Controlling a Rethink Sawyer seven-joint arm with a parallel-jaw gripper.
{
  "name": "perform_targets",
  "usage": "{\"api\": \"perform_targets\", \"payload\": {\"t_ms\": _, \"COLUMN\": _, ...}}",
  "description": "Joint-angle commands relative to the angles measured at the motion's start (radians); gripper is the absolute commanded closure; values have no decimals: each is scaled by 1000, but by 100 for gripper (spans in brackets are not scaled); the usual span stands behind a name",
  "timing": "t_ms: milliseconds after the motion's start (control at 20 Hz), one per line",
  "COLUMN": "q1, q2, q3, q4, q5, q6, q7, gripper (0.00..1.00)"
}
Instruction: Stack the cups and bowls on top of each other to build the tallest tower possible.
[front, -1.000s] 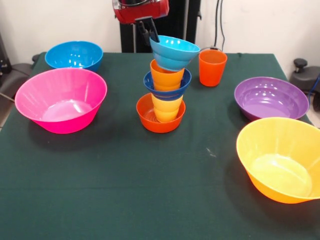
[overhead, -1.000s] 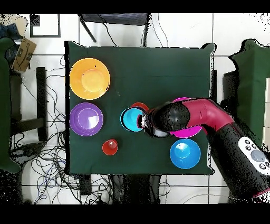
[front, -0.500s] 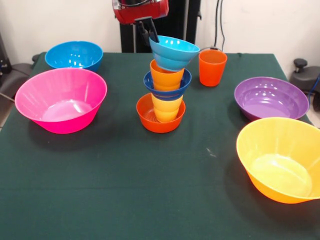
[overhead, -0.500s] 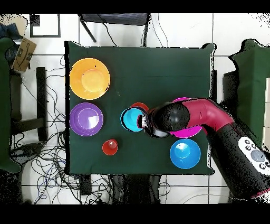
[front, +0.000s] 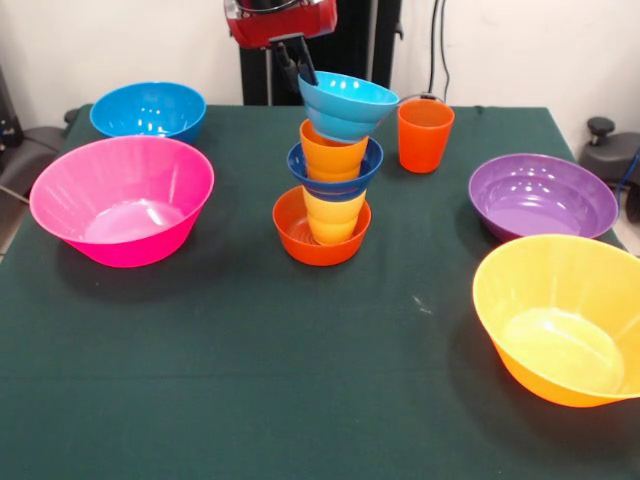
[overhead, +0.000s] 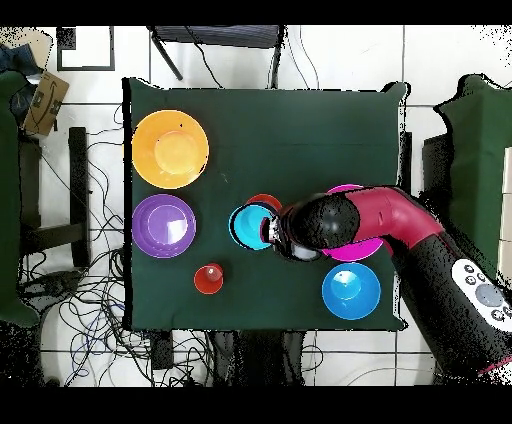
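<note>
At the middle of the green-clothed table (front: 250, 380) stands the tower (front: 330, 170): a small glossy orange-red bowl (front: 300, 240) as base, a yellow cup (front: 334, 215) upright in it, a dark blue bowl (front: 335, 170) seated on that cup, a light orange cup (front: 334, 152) rising from the blue bowl, and a cyan bowl (front: 346, 105) on top. The cyan bowl sits tilted, its rim lower on the side toward the red-orange cup (front: 425, 135), which stands alone just beyond the tower, apart from it. All pieces are smooth, shiny plastic with faint fluted walls; the cups are narrow and tapered, the bowls round and flaring.

The gripper (front: 298, 68) hangs from the red arm (overhead: 390, 215) at the cyan bowl's left rim. Its dark fingers (front: 306, 68) reach down to that rim and appear to clasp it, one finger dipping inside the bowl; they stand narrow, pinched on the edge. In the overhead view the arm's head covers part of the tower, with the cyan bowl showing beside it.

Around the tower lie the other bowls, well apart: a large pink bowl (front: 122, 200), a medium blue bowl (front: 148, 110), a purple bowl (front: 543, 195), and a large yellow-orange bowl (front: 560, 315) near the table's edge.
</note>
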Motion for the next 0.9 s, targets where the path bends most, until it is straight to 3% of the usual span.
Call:
{"api": "perform_targets", "payload": {"t_ms": 50, "q1": 29, "q2": 5, "q3": -49, "q4": 47, "q5": -63, "q6": 72, "q7": -187, "gripper": 100}}
{"api": "perform_targets", "payload": {"t_ms": 900, "q1": -6, "q2": 3, "q3": -50, "q4": 70, "q5": -84, "q6": 64, "q7": -216, "gripper": 100}}
